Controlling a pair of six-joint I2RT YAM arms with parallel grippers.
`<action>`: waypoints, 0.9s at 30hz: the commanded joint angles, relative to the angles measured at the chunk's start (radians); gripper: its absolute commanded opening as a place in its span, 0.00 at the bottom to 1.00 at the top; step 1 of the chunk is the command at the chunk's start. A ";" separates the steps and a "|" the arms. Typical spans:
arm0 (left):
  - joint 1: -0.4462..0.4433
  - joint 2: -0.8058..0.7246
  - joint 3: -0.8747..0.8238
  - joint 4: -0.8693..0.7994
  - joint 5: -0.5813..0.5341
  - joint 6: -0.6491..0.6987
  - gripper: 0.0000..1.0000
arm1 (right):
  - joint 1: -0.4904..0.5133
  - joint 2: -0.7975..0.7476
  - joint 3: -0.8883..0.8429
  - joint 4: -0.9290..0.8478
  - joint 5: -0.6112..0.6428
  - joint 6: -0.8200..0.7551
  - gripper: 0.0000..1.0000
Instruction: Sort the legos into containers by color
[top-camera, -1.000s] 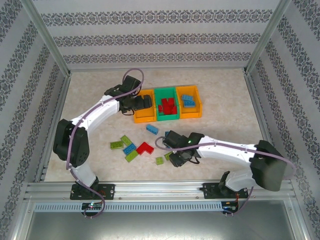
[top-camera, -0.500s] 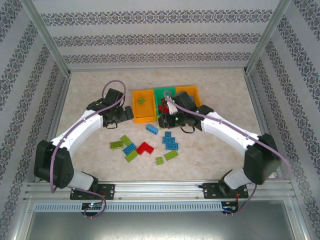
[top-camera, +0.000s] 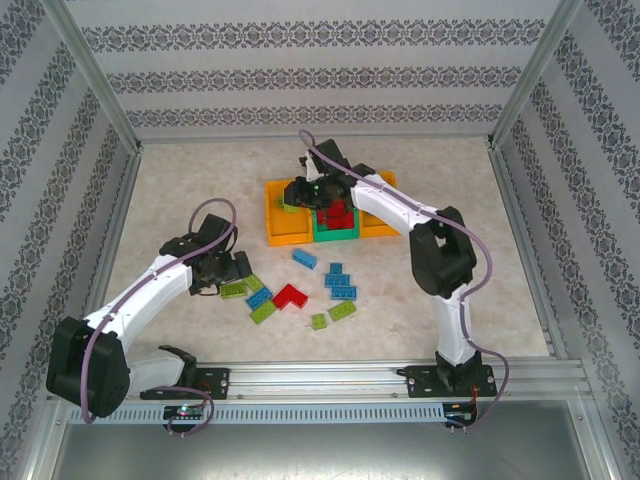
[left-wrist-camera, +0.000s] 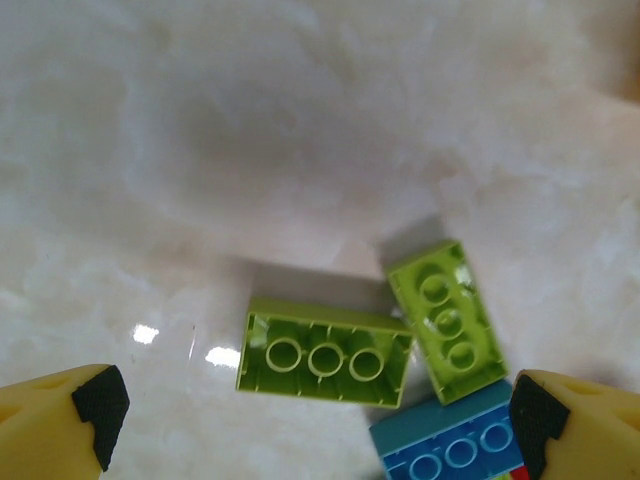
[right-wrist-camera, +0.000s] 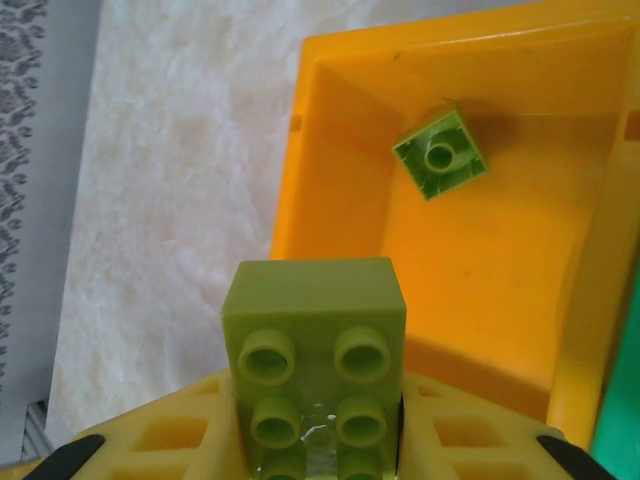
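Right wrist view: lime brick (right-wrist-camera: 312, 350) gripped in right pincer (right-wrist-camera: 320, 445) over orange bin (right-wrist-camera: 480, 270); elsewhere, left pincer (left-wrist-camera: 318, 412) spread open.

Lime brick (right-wrist-camera: 313, 340) held over left orange bin (right-wrist-camera: 330, 150), red bricks (top-camera: 340, 213) in green bin (top-camera: 336, 236), loose legos (top-camera: 289, 294) scattered nearby

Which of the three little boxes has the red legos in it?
The green plastic bin in the middle of the row: red studded bricks lie inside it. The orange plastic bin on its left holds a lime green brick instead.
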 joint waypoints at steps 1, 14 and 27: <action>0.005 -0.030 -0.041 -0.019 0.039 -0.037 1.00 | -0.012 0.070 0.103 -0.110 0.035 0.017 0.35; -0.038 -0.013 -0.088 0.022 0.082 -0.048 1.00 | -0.012 0.111 0.158 -0.124 0.033 0.015 0.58; -0.046 0.064 -0.100 0.081 0.081 -0.013 0.93 | -0.033 -0.011 0.063 -0.074 0.007 0.023 0.66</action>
